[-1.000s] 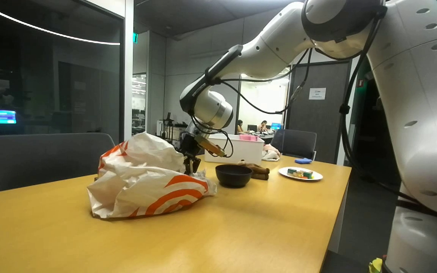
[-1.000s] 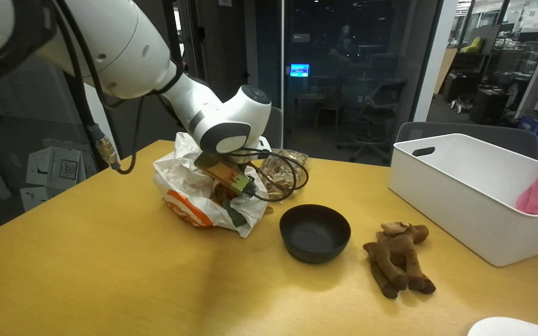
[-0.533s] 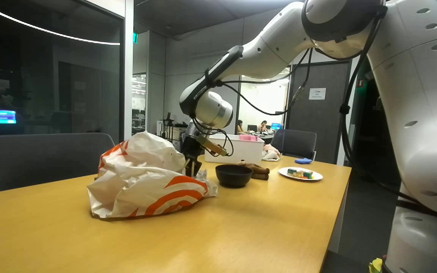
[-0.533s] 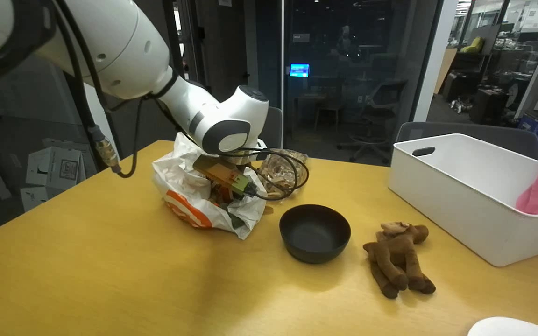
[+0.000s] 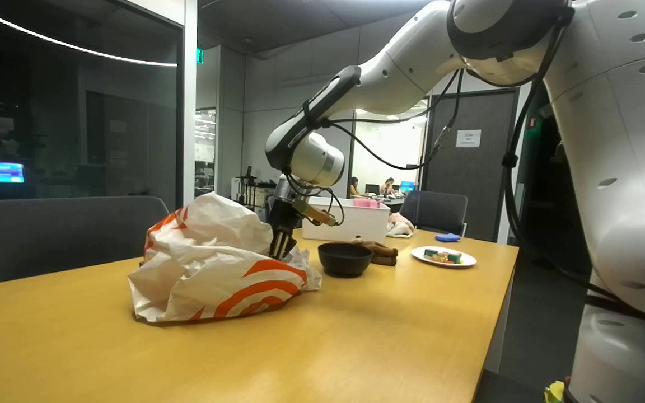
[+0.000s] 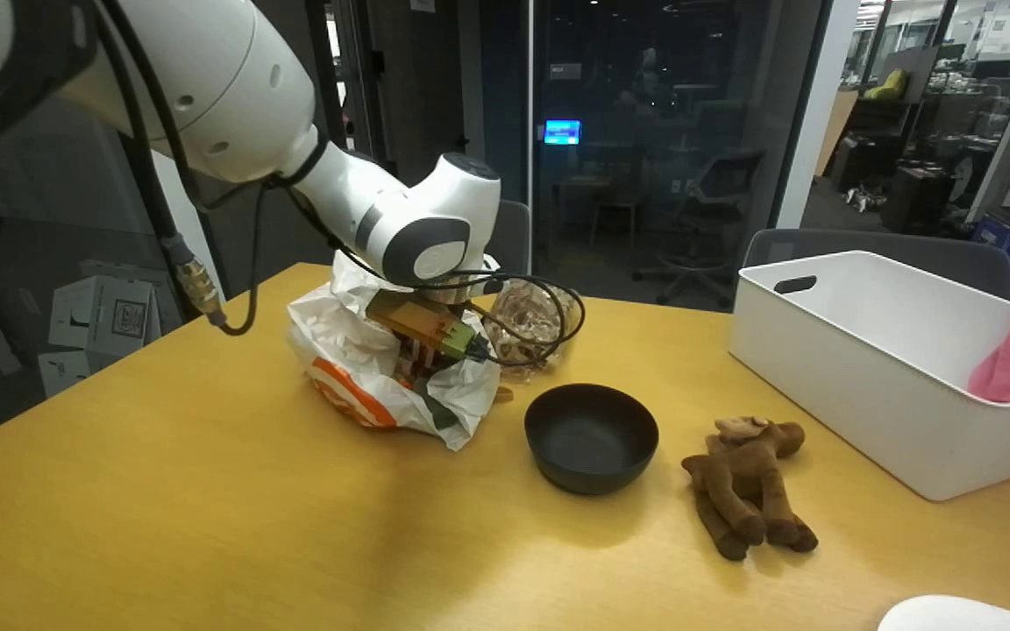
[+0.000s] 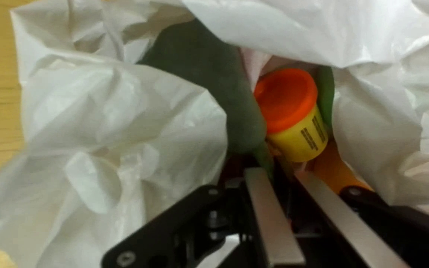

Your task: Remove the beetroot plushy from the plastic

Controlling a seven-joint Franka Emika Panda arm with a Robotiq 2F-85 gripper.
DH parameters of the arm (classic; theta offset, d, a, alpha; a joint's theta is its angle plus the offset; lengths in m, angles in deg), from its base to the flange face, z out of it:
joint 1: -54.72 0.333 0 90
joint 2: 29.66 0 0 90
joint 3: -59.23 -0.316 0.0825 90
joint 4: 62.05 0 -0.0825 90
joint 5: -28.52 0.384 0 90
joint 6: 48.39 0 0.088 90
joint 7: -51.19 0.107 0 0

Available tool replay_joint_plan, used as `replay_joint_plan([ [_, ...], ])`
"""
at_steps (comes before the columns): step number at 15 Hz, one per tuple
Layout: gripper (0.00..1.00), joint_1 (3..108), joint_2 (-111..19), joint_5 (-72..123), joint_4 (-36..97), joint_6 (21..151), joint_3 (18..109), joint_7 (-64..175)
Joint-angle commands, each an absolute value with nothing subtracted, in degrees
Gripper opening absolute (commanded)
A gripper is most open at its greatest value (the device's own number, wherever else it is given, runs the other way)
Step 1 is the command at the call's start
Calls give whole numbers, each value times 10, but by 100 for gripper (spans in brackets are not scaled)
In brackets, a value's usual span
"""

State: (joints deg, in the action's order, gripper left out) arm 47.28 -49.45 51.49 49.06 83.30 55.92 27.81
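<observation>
Two fingers (image 7: 273, 223), narrow gap, inside the mouth of the bag (image 7: 143, 111); too dark between them to tell if they hold anything. Probable beet (image 7: 235, 167): dark red bit inside the bag mouth, mostly hidden. Also inside the bag: tub (image 7: 292, 115). I'd grip beet only, no bag wall or tub, test-lift, then draw slowly out through the mouth. Steer clear of bowl (image 6: 591, 443) near the bag.
</observation>
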Motion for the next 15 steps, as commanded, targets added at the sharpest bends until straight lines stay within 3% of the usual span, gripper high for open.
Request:
replay_joint_plan([
  [1, 9, 475, -457, 501, 490, 815, 561, 297],
  [15, 9, 486, -272, 475, 413, 474, 599, 357],
])
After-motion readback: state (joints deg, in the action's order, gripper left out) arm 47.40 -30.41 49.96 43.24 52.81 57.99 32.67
